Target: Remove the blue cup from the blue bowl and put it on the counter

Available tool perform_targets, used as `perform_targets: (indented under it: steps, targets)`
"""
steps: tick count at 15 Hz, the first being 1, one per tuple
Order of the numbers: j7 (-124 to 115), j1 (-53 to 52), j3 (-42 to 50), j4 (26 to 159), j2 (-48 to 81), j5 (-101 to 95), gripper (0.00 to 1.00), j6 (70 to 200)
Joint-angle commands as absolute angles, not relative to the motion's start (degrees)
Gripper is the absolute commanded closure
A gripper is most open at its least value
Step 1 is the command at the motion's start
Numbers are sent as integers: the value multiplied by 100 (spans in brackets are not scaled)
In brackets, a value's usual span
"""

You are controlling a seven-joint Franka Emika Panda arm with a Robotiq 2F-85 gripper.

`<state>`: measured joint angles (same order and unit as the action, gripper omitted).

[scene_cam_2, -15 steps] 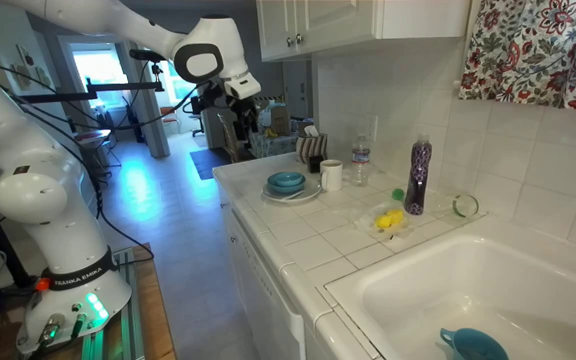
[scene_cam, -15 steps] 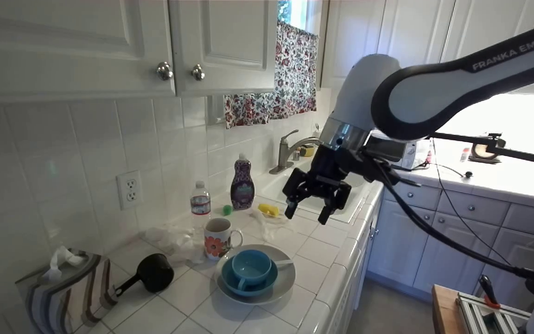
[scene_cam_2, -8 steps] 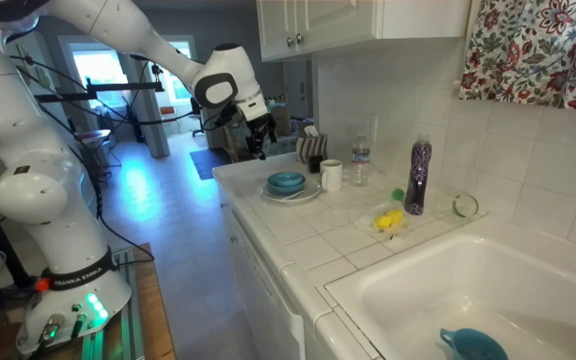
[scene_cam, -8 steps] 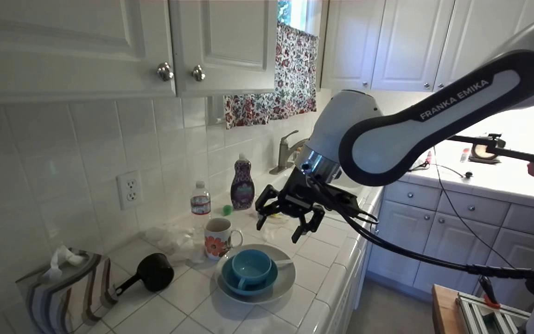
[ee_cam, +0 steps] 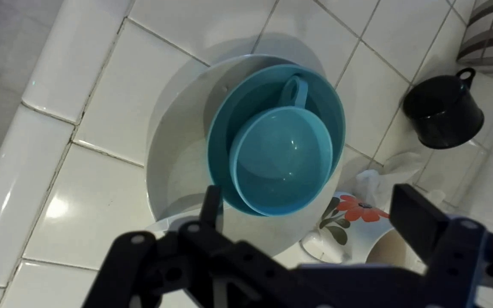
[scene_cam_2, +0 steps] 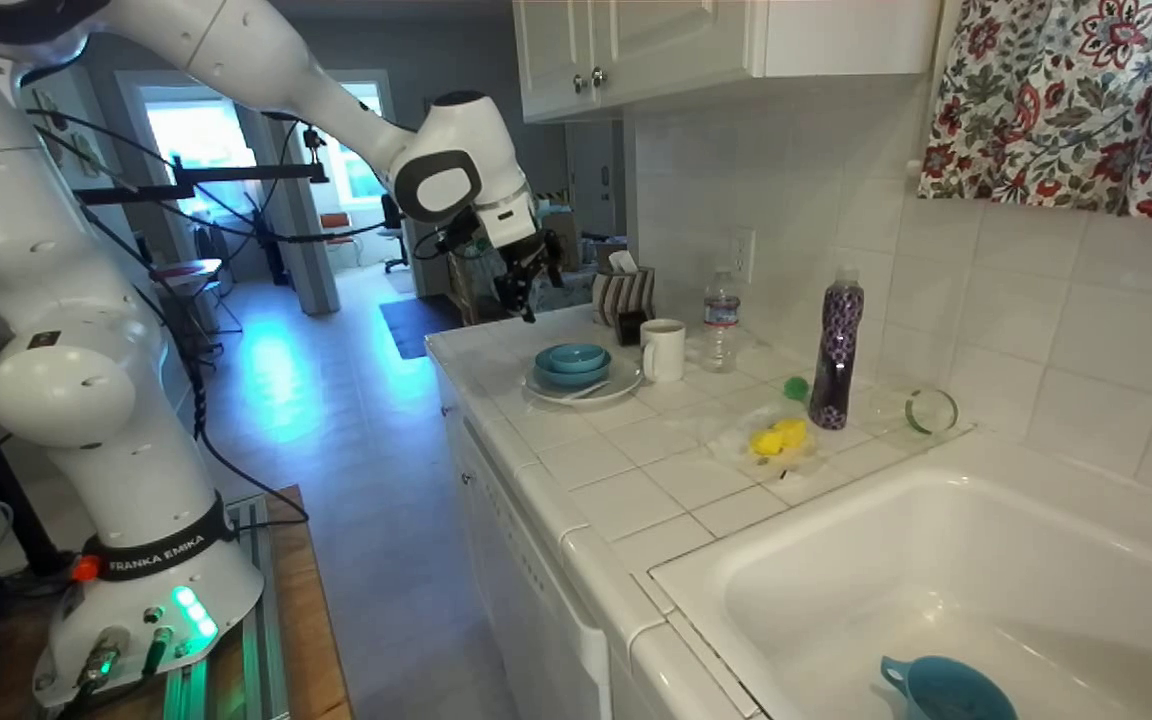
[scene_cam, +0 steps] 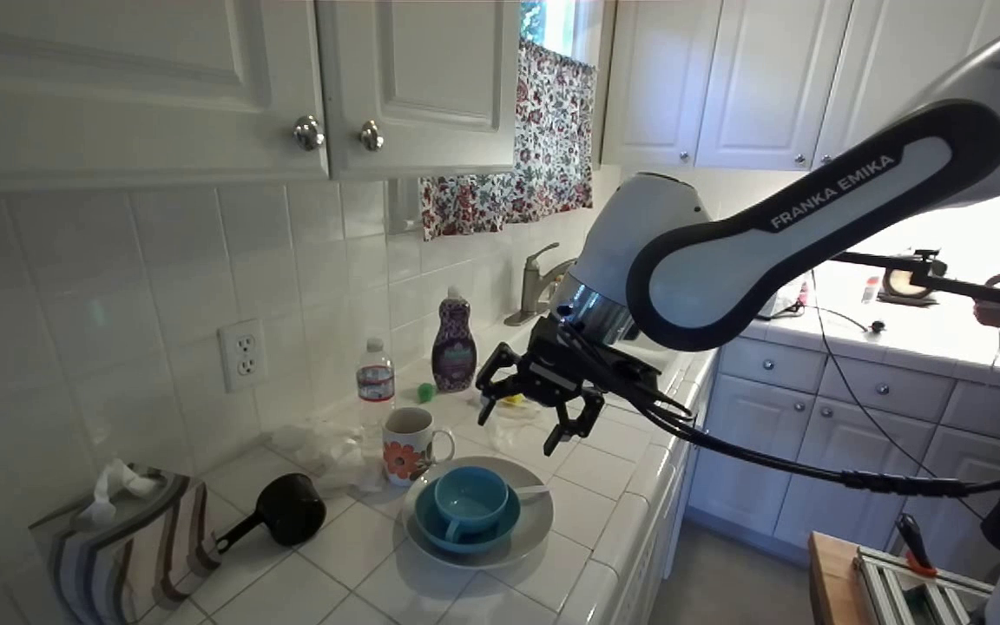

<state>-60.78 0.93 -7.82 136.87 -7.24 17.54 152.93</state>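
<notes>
My claw (scene_cam: 518,431) was spread wide with nothing in it; the blue teacup (ee_cam: 280,164) was not out yet.
In the wrist view, the teacup sat near the middle of the frame, inside the blue bowl (ee_cam: 250,102), and the bowl sat on a pale plate (ee_cam: 180,162). None of the job looked done: I had to grab the teacup, lift it out and set it on the white tiled counter (ee_cam: 94,205), seen at the left.

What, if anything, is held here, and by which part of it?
Nothing is held: the black two-fingered end effector is open, apart from the glossy round handled blue cup, which sits in the wider round blue bowl.
</notes>
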Motion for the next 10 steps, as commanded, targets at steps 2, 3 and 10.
perform_targets:
  steps: [2, 3, 10]
  targets:
    - [-7129, -33, -796, 13456, -241, 1466, 0, 15400]
    - [-7270, -83, -803, 13382, -147, 1393, 0, 15358]
    - [-7787, -428, -691, 12543, 666, 728, 0, 14839]
